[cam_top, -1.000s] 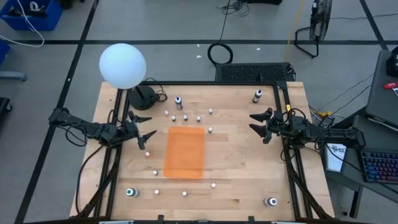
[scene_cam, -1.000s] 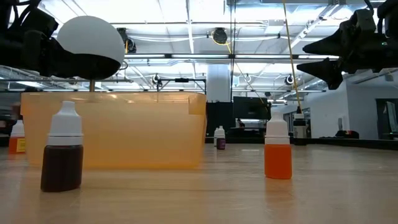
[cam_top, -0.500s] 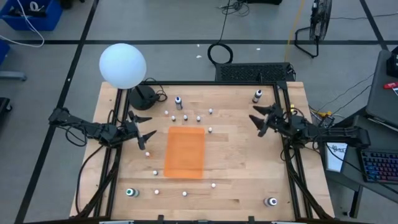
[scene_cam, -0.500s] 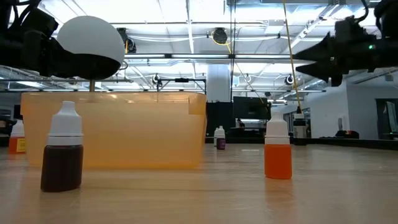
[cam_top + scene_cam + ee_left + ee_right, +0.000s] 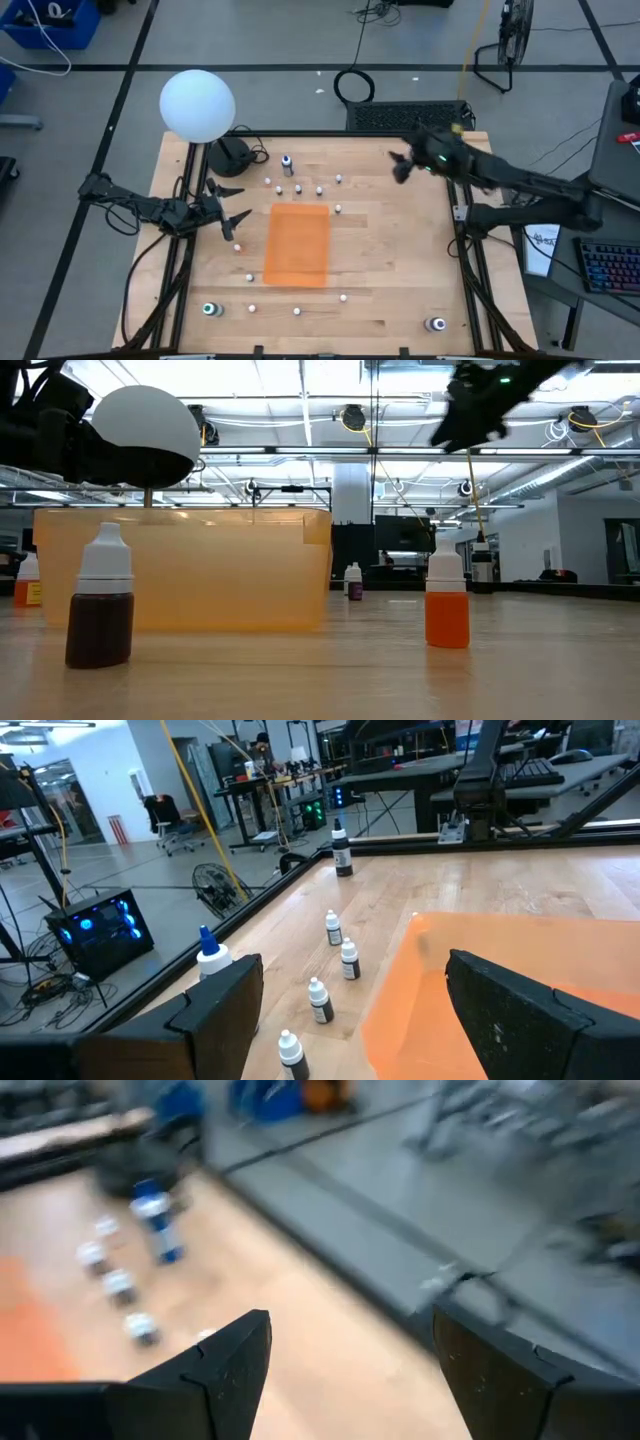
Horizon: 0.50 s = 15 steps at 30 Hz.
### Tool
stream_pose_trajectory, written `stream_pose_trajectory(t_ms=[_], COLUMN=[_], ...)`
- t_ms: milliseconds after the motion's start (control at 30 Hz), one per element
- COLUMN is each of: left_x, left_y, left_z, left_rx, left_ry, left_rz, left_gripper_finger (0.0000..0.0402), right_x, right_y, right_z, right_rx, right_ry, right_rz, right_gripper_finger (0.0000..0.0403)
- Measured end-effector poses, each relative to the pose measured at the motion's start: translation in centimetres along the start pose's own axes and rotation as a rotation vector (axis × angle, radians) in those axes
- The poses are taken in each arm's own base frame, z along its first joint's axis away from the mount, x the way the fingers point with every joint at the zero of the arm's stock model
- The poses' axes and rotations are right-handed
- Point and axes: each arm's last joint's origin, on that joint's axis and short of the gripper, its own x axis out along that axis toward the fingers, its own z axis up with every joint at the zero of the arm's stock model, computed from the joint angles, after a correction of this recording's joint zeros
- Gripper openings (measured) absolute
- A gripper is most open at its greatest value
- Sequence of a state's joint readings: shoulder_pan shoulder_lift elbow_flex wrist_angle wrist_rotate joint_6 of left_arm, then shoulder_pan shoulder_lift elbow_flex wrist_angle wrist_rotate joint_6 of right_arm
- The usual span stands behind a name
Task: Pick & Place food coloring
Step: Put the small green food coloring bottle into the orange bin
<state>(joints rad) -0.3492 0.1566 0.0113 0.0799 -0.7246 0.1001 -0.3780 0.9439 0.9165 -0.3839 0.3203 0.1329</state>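
Note:
Several tiny food coloring bottles stand upright on the wooden table, a cluster (image 5: pixel 297 187) at the far middle and others around the orange bin (image 5: pixel 296 243). The low view shows a brown one (image 5: pixel 100 610) and an orange one (image 5: pixel 447 605) close by. My left gripper (image 5: pixel 228 205) stands open and level at the table's left, facing the cluster (image 5: pixel 333 928). My right gripper (image 5: pixel 398 168) is open and raised high over the far right part of the table (image 5: pixel 455 425), with nothing between its fingers (image 5: pixel 350 1370).
A white globe (image 5: pixel 197 105) on a dark base stands at the far left corner. Taller bottles stand near the far edge (image 5: pixel 287 164) (image 5: pixel 413 154). Round jars sit at the near corners (image 5: pixel 209 309) (image 5: pixel 436 323). Black rails run along the table's left and right edges.
My right gripper has risen from the table's right edge and swung toward the far edge and the middle, tipping to slant downward. Its fingers have stayed open. No bottle has moved.

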Motion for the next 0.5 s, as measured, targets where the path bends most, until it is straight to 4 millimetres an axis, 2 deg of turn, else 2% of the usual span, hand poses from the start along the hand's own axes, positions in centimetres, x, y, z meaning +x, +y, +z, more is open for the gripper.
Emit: stream_pose_trajectory(t_ms=[167,367,500], left_x=[0.0,0.0,0.0], left_y=[0.0,0.0,0.0], left_z=[0.0,0.0,0.0], left_rx=[0.0,0.0,0.0], left_ry=[0.0,0.0,0.0], left_rz=[0.0,0.0,0.0], left_gripper_finger=[0.031,0.031,0.031], right_x=[4.5,11.4,15.7], right_y=[0.9,3.0,3.9], right_z=[2.5,2.4,0.4], right_rx=[-0.034,-0.192,-0.248], right_ry=[0.102,0.239,0.338], right_rz=[0.172,0.219,0.221], right_gripper_finger=[0.0263,0.0263,0.0263])
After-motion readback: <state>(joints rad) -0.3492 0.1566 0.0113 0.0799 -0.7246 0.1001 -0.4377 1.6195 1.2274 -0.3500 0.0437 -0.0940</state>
